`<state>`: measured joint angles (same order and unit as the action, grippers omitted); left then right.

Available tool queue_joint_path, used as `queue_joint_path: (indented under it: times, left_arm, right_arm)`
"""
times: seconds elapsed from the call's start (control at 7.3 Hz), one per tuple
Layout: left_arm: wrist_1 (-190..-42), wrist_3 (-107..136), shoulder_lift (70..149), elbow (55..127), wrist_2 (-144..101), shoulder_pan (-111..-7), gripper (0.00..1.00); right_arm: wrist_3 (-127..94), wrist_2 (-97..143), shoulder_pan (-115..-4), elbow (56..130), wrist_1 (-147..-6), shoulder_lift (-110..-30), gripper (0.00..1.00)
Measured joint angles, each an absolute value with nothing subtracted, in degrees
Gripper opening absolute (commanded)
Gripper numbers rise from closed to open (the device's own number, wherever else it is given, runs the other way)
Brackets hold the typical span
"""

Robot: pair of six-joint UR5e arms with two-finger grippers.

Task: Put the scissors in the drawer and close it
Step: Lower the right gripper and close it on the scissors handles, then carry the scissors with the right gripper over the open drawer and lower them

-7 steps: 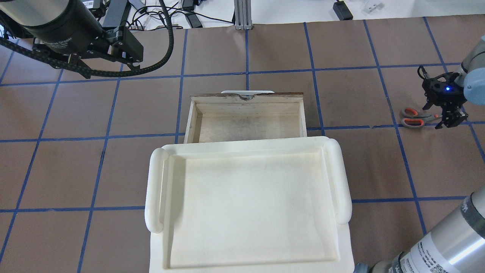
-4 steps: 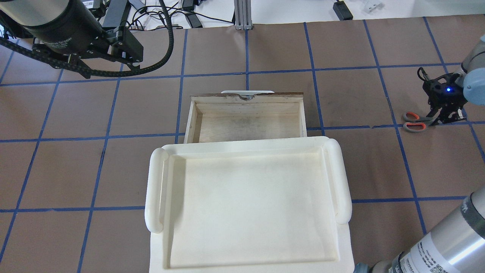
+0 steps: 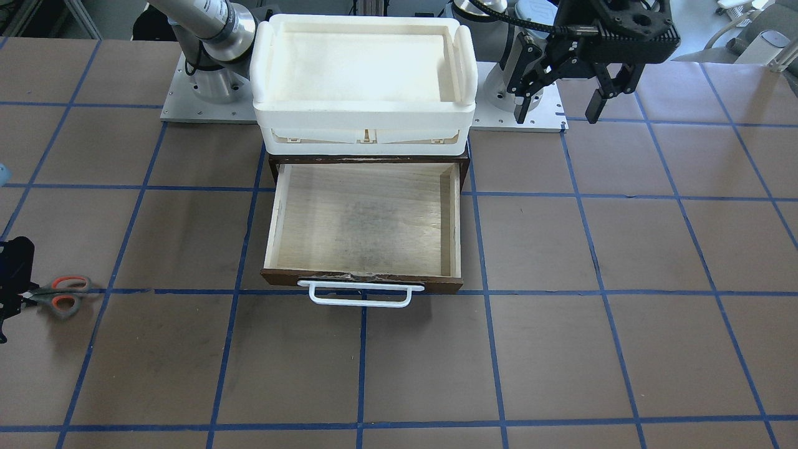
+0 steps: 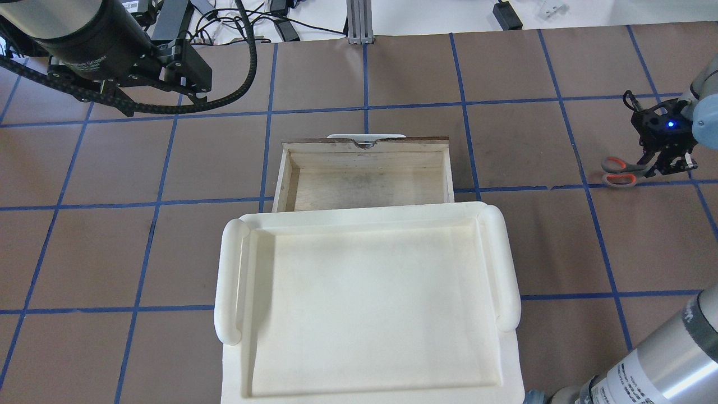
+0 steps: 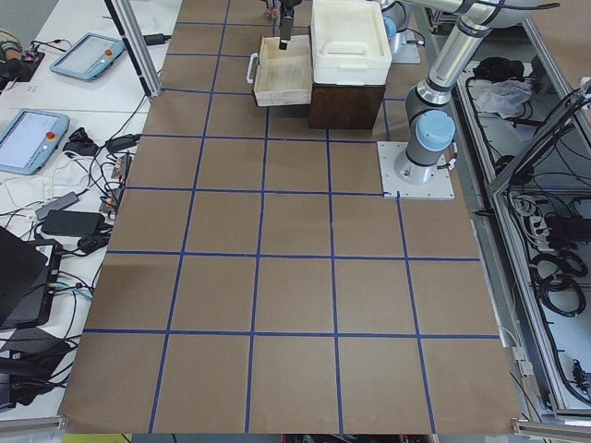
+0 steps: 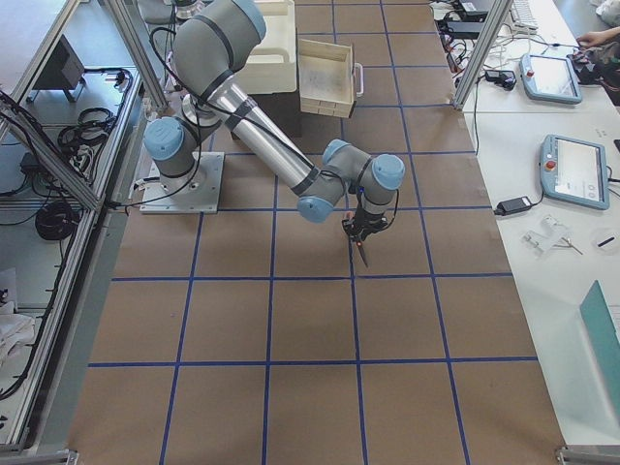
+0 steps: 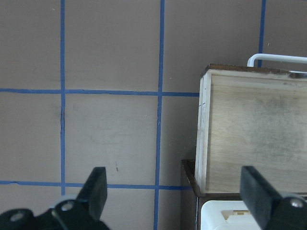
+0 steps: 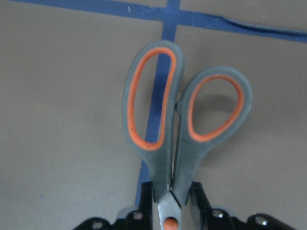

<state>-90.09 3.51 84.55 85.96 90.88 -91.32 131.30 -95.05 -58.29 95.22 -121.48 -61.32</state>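
The right gripper [image 8: 169,203] pinches the scissors [image 8: 165,167] near the pivot — handles jutting beyond its fingertips. The left gripper [image 7: 175,191] hangs, fingers spread wide — the open drawer [image 7: 254,129] beside one finger.

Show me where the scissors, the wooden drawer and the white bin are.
scissors [image 8: 163,173]: right wrist view, grey handle neck below the loops.
drawer [image 3: 365,215]: front-facing view, bare plywood floor.
white bin [image 4: 364,314]: overhead view, bare inside floor.
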Motion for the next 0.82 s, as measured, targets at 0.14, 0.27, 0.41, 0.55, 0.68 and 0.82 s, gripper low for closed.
queue_joint_path:
  times: [0.14,0.27,0.41,0.55,0.68,0.82]
  left_arm:
    - [-90.1,3.5,84.5,86.0,90.9,-91.3,1.0]
    - [-90.1,3.5,84.5,86.0,90.9,-91.3,1.0]
    - [-90.1,3.5,84.5,86.0,90.8,-91.3,1.0]
    - [-90.1,3.5,84.5,86.0,90.8,-91.3,1.0]
    - [-90.1,3.5,84.5,86.0,90.8,-91.3,1.0]
    - [-90.1,3.5,84.5,86.0,90.8,-91.3,1.0]
  right_arm:
    - [130.4,-94.9,-59.5,95.2,-121.1,-63.3,0.0]
    - [129.6,-94.9,-61.1,95.2,-120.2,-65.7,0.0]
    - [128.1,-94.8,-63.1,95.1,-117.9,-68.8,0.0]
    - [125.9,-94.6,-65.4,95.1,-114.9,-72.1,0.0]
    - [122.9,-94.5,-68.4,95.1,-111.5,-75.5,0.0]
    - [119.3,-94.1,-71.4,95.1,-108.5,-78.3,0.0]
